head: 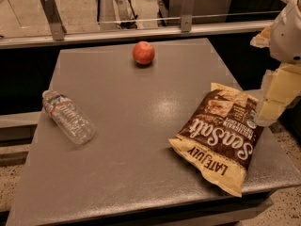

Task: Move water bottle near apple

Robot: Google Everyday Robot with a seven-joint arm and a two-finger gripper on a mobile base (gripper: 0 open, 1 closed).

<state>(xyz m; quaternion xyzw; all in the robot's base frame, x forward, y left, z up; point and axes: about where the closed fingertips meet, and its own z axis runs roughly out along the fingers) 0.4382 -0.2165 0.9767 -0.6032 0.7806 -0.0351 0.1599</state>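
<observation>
The water bottle (67, 116) lies on its side near the left edge of the grey table (141, 140), with its white cap pointing to the back left. The red apple (143, 52) sits at the far middle of the table, well apart from the bottle. My gripper (269, 112) hangs at the right edge of the view, above the table's right side and just right of the chip bag, far from both bottle and apple. It holds nothing that I can see.
A brown and yellow chip bag (220, 138) lies flat at the front right of the table. A metal rail with glass panels (141, 31) runs behind the table. The floor (289, 206) drops away at the right.
</observation>
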